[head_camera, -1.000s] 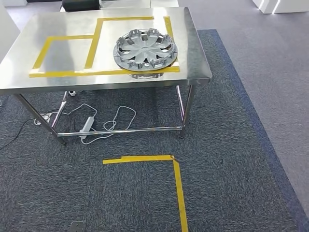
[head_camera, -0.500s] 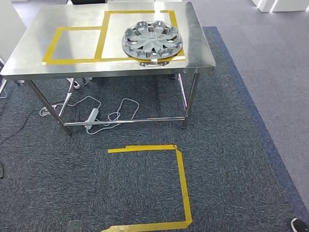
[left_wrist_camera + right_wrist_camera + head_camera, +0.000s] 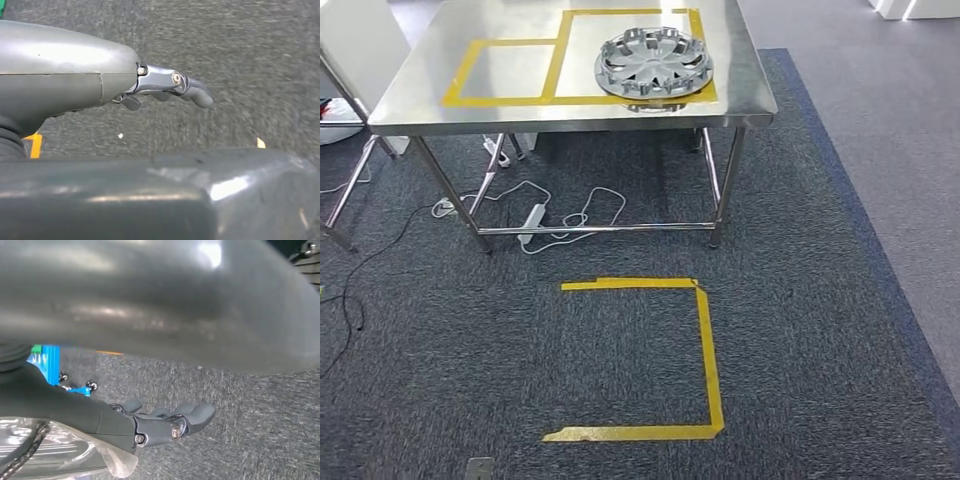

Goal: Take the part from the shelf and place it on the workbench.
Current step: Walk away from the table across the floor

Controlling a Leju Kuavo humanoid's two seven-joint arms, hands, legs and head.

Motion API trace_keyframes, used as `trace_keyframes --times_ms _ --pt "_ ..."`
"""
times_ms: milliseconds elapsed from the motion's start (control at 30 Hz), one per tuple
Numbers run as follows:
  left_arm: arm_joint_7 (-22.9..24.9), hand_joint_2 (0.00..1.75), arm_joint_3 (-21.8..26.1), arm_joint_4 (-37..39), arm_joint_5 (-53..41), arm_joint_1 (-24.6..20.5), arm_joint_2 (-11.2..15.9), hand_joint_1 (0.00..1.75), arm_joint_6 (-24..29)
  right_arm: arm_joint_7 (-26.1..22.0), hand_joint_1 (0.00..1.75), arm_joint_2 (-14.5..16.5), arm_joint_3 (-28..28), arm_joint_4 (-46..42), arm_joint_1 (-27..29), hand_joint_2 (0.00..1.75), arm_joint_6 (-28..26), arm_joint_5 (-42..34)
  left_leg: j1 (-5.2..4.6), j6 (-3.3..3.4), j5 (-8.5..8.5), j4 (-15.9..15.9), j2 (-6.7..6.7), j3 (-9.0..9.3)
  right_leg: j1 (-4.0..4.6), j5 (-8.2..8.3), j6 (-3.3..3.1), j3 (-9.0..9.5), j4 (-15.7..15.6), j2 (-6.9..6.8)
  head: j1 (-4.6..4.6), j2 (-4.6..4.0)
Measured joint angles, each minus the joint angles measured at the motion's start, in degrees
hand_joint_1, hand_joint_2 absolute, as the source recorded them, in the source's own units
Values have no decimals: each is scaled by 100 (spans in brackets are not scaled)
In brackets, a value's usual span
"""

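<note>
With the part lying on the workbench, both hands, left and right, hang loosely extended, nothing held, and should be kept clear.

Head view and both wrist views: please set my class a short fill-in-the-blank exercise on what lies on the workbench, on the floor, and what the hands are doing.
1. The silver wheel cover lies on the steel ____, inside a yellow tape outline.
2. On the carpet in front of it, yellow ____ marks three sides of a square.
3. Under the table lies a white ____ strip with cables.
4. The left hand and right hand hold ____.

Missing words: workbench; tape; power; nothing
</note>
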Motion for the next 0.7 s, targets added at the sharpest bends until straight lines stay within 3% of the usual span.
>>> trace_keyframes --times_ms 67,100,133,167,233,300,333,367,400,467,500,567,600,667,700 --pt "-21 0 -8 1 -41 -29 -5 0 9 -16 0 -4 3 1 -10 0 4 -1 -46 116 -197 -449 21 192 -3 77 69 -76 39 -110 3 0" --pt "-33 0 -19 0 -68 -23 -10 0 13 -31 0 -10 4 1 -13 0 10 -1 -46 187 -184 -490 -16 152 -6 116 103 -99 56 -149 1 0" --pt "-42 0 -34 0 -95 -6 -14 0 16 -43 0 -25 5 1 -13 0 21 -1 -46 238 -135 -503 -48 104 -19 90 140 -146 111 -103 2 0" --pt "-49 0 -52 0 -120 13 -21 0 18 -50 0 -40 5 1 0 0 33 1 -41 290 -72 -511 -81 51 -34 -26 176 -205 239 -6 7 0" --pt "-83 0 -89 1 -152 18 -33 0 20 -40 0 -65 6 1 42 0 66 20 -38 354 63 -516 -163 -89 -59 -512 231 -393 781 263 14 0" --pt "-129 0 -116 1 -173 8 -40 0 19 -11 0 -74 8 1 68 0 93 53 -51 369 197 -508 -270 -260 -61 -967 245 -508 1388 376 18 0" --pt "-144 0 -130 1 -182 11 -41 0 20 10 0 -80 11 1 70 0 105 71 -58 363 264 -501 -324 -345 -60 -1048 241 -457 1492 395 17 0" --pt "-152 0 -142 1 -182 16 -41 0 29 31 0 -85 18 1 68 0 120 86 -62 353 326 -495 -377 -421 -59 -1017 230 -297 1384 406 16 0" --pt "-153 0 -152 1 -173 19 -40 0 43 51 0 -90 28 1 66 0 133 102 -63 339 383 -491 -434 -486 -60 -901 214 -37 1078 429 15 0" --pt "-151 0 -159 1 -133 11 -41 0 89 79 0 -93 51 1 61 0 154 138 -74 295 488 -472 -548 -594 -68 -672 167 553 231 638 18 0" --pt "-150 0 -159 1 -114 4 -42 0 111 85 0 -94 65 1 59 0 160 157 -80 266 542 -461 -605 -643 -73 -616 144 728 -68 745 13 0" --pt "-143 0 -160 1 -91 4 -44 0 147 89 0 -95 93 4 58 0 169 191 -85 198 634 -444 -715 -723 -68 -605 100 804 -274 827 9 0" --pt "-138 0 -160 1 -84 16 -42 0 157 87 0 -95 108 9 61 0 173 201 -75 166 671 -445 -772 -749 -68 -576 69 784 -259 753 7 0" --pt "-118 0 -166 1 -86 46 -43 0 173 47 0 -97 139 19 57 0 173 235 -68 102 572 -318 -688 -819 -78 -515 -13 761 -266 598 -17 0" --pt "-105 0 -176 1 -103 52 -43 0 184 8 0 -99 156 24 58 0 168 256 -65 71 402 -99 -581 -901 -85 -485 -52 742 -274 509 -36 0"
